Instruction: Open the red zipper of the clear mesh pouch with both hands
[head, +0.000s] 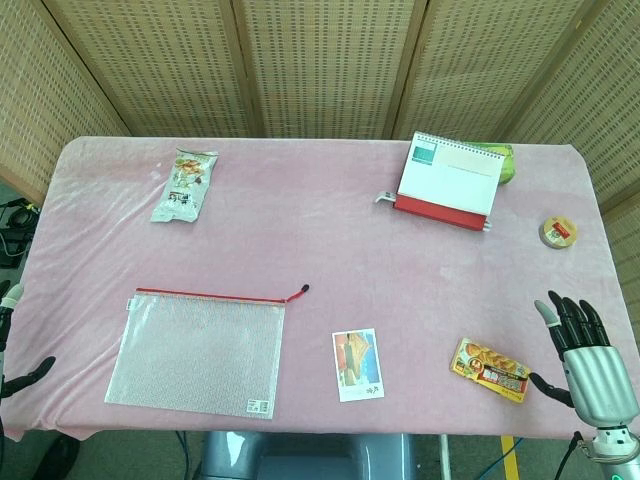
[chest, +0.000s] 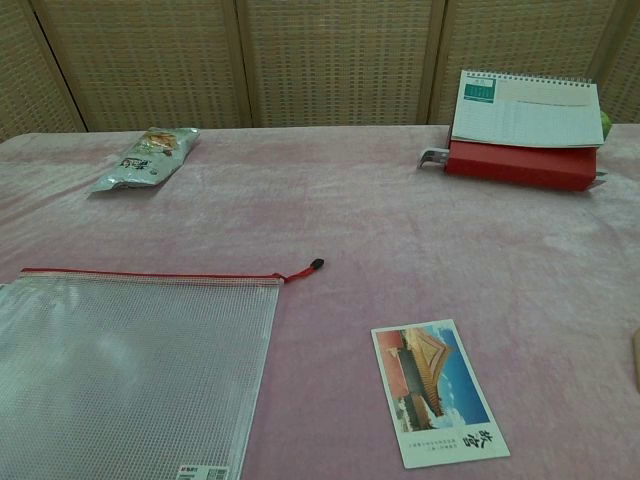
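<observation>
Well apart, pouch (head: 196, 350) lies between both hands' open fingers (head: 570, 318).

A table covered by a pink plush cloth (head: 330, 240) is seen before woven rattan screen panels (head: 320, 60). Taking the cloth's centre as the dial in the head view, a silver foil snack packet with printed food (head: 183, 185) is laid at 10 o'clock. A white spiral-bound desk calendar on a red base (head: 448, 182) is stood at 2 o'clock, with a green object (head: 507, 160) partly hidden behind it. A small round yellow tape roll (head: 558, 232) is placed at 3 o'clock. A yellow flat snack box (head: 490, 369) is found at 4 o'clock. A white-bordered postcard picturing a temple roof (head: 357, 364) is laid flat at 6 o'clock.
</observation>
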